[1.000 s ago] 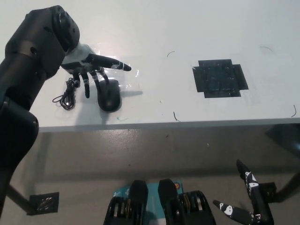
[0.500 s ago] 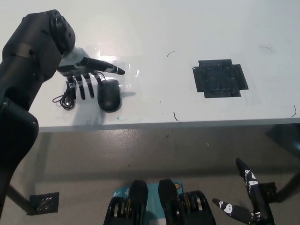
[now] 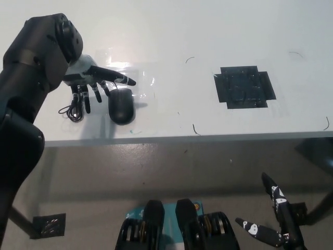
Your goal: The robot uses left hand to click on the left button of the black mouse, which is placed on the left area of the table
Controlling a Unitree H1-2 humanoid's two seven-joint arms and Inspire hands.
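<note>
A black mouse (image 3: 121, 105) lies on the left part of the white table (image 3: 208, 31), its coiled cable (image 3: 74, 109) to its left. My left hand (image 3: 92, 79) hovers just behind and left of the mouse, open with fingers spread. One finger stretches out to the right above the mouse's far end; the others point down toward the cable. No finger visibly presses the mouse. My right hand (image 3: 273, 224) rests low at the bottom right, below the table edge, fingers apart and holding nothing.
A black taped square (image 3: 243, 87) sits on the table's right half. Small dark marks dot the surface. The table's front edge (image 3: 182, 137) runs across the middle of the view, with grey floor below it.
My left hand has drawn back to the left, off the mouse's top, and its outstretched finger moved left too. The mouse stayed put. The right hand barely moved.
</note>
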